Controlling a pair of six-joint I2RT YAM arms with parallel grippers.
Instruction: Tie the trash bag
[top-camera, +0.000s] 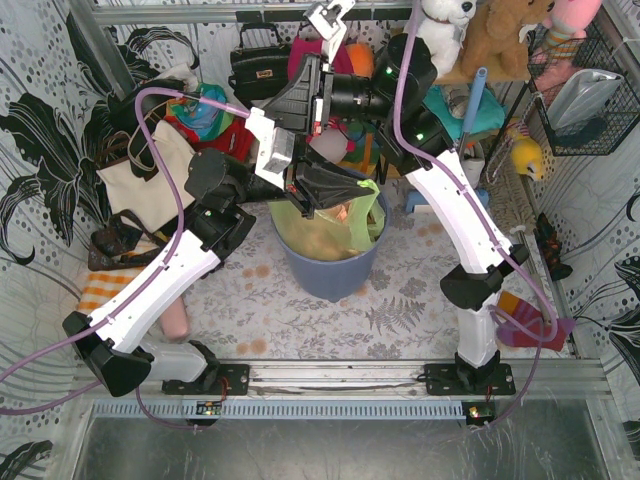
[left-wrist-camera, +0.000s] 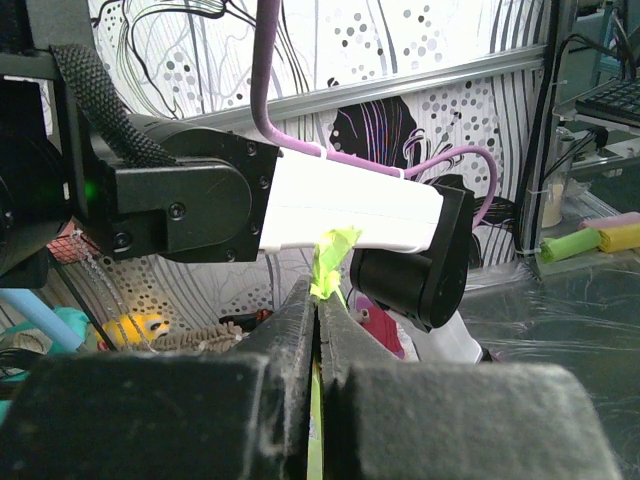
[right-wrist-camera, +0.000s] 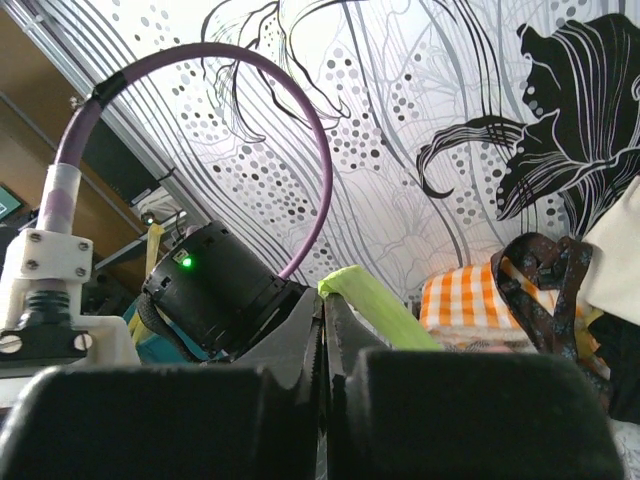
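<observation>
The light-green trash bag (top-camera: 325, 238), with tan scraps showing through, sits inside the blue-grey round bin (top-camera: 330, 272) at mid table. Both grippers hover just above the bin, crossed over each other. My left gripper (top-camera: 345, 195) points right and is shut on a thin twisted strip of the bag (left-wrist-camera: 330, 255), which sticks out past the tips (left-wrist-camera: 320, 295). My right gripper (top-camera: 268, 107) points left, higher up, and is shut on another green strip of the bag (right-wrist-camera: 385, 310) that runs from its tips (right-wrist-camera: 323, 300) down to the right.
A cream tote bag (top-camera: 150, 175) and an orange-checked cloth (top-camera: 100, 290) lie at the left. A black handbag (top-camera: 258, 60) and plush toys (top-camera: 480, 30) stand at the back. A wire basket (top-camera: 585, 90) hangs at the right. A striped sock (top-camera: 530, 322) lies near the right base.
</observation>
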